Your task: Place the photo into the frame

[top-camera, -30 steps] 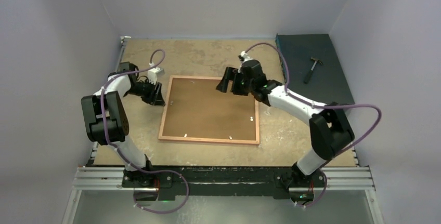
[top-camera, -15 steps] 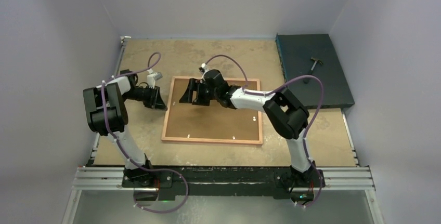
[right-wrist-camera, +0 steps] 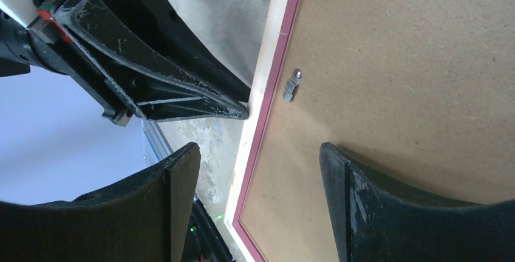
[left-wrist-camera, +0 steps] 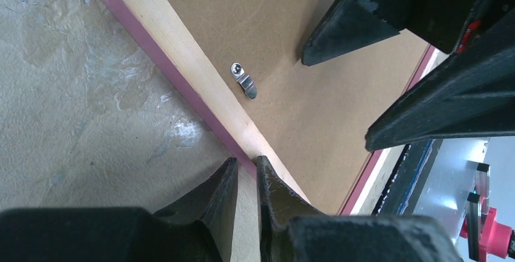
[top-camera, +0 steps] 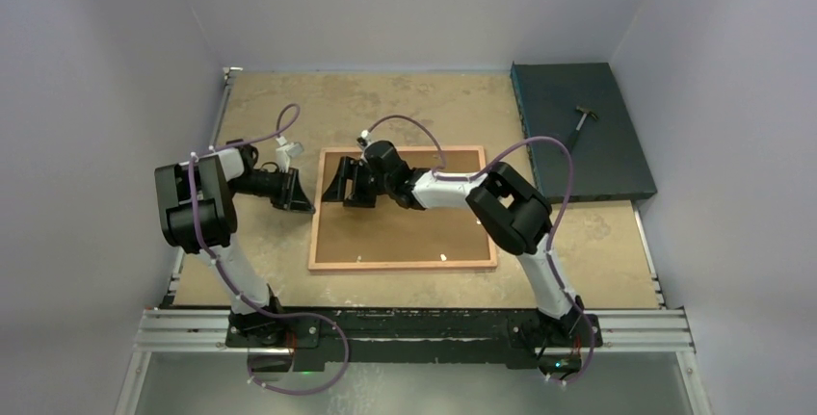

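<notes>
Now my left hand (left-wrist-camera: pixel 246 168), nearly closed, touches the frame (left-wrist-camera: pixel 182 55) at its pink-edged, pale wood rail. The frame lies face-down on the tabletop (left-wrist-camera: pixel 73 92), backing board (right-wrist-camera: pixel 413 61) up, under my open right hand (right-wrist-camera: pixel 258 149).

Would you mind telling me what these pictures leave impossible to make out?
- Photo: in no view; the backing board covers the opening of the frame.
- Front and pane: face down in every view.
- Left end effector: left wrist view, its own fingers hide whether it pinches the rail.
</notes>
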Robot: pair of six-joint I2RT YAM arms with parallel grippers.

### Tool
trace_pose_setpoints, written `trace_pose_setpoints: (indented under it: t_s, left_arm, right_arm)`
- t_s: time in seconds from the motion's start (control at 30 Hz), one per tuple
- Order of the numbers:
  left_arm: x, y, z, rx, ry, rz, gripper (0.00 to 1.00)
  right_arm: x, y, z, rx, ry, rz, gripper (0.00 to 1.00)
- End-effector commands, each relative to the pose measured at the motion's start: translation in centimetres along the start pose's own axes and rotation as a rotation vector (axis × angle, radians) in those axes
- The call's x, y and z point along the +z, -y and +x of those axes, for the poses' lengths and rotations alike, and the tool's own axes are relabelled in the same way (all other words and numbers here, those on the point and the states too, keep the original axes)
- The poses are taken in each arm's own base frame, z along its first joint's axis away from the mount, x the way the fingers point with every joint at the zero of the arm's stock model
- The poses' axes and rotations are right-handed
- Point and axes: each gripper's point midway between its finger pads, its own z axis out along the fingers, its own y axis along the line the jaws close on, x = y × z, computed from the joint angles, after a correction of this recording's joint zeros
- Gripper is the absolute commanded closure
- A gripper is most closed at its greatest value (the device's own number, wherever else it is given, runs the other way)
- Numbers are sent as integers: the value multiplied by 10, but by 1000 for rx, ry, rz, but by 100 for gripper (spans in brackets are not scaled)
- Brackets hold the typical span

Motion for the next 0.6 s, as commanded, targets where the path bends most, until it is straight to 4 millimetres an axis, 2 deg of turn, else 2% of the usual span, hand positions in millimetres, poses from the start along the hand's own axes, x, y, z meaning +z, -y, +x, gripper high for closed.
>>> trace_pose_setpoints:
  t_s: [0.0,0.27,0.57]
  left_arm:
    - [0,-4,6,58,-26,-17,85]
    - [3,-6,9,53,-33,-19,86]
    - [2,-5,6,60,-23,-15,87]
  right_arm:
    - [9,-27,-10,-7,29,-69,26]
    - [28,-26,-4,-7,4,-72,27]
    - [38,-20,2,-3,-8,-59,28]
